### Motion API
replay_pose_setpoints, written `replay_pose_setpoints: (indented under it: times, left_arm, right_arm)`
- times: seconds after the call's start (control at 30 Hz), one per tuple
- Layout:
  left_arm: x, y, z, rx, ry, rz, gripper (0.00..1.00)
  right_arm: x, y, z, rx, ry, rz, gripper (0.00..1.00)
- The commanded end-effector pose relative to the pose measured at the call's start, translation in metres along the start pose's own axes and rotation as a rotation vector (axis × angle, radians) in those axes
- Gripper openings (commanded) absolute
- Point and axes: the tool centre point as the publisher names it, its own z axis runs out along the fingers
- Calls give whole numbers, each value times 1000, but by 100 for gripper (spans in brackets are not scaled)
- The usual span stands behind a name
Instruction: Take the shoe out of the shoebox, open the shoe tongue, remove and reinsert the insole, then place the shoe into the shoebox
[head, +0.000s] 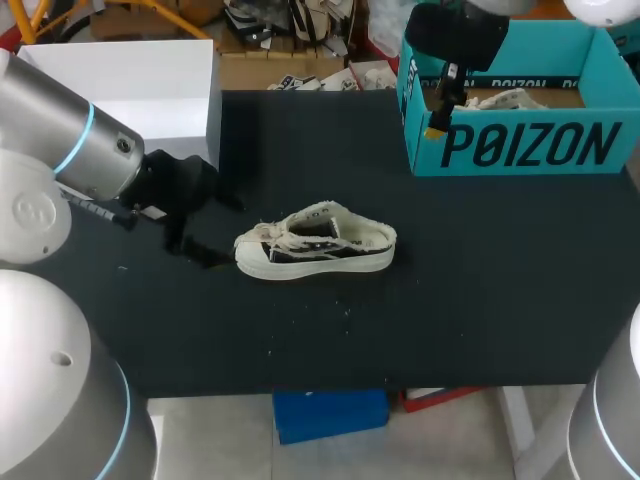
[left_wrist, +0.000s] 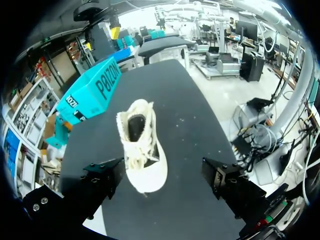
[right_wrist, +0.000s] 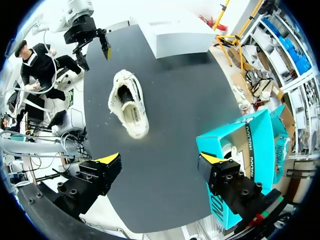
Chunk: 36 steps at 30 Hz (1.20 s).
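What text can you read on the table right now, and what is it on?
"POIZON": big dark letters on the teal shoebox, front wall; also on its side in the left wrist view.
Smaller print on the shoebox's end: too blurred to read.
The shoe: no readable print.

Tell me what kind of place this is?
Probably a robotics lab bench set up for manipulation trials: my left arm and right arm work over a black table, with a single canvas shoe on it and a teal shoebox at its far right corner.
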Motion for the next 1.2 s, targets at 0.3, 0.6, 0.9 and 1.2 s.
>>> replay_pose_setpoints:
  times: [0.3,0.6,0.9,1.2]
  left_arm:
    - [1,1,2,1,-4,2,100]
    - [1,1,2,1,-4,2,100]
    - [1,1,2,1,-4,2,100]
    - [1,1,2,1,-4,2,100]
  right_arm:
    - [10,-3,7,-116,46,17,100]
    - [56,8,26,-340,123,-17,100]
    - [73,13,44,-380,48,-33,100]
    - [73,13,44,-380,48,-33,100]
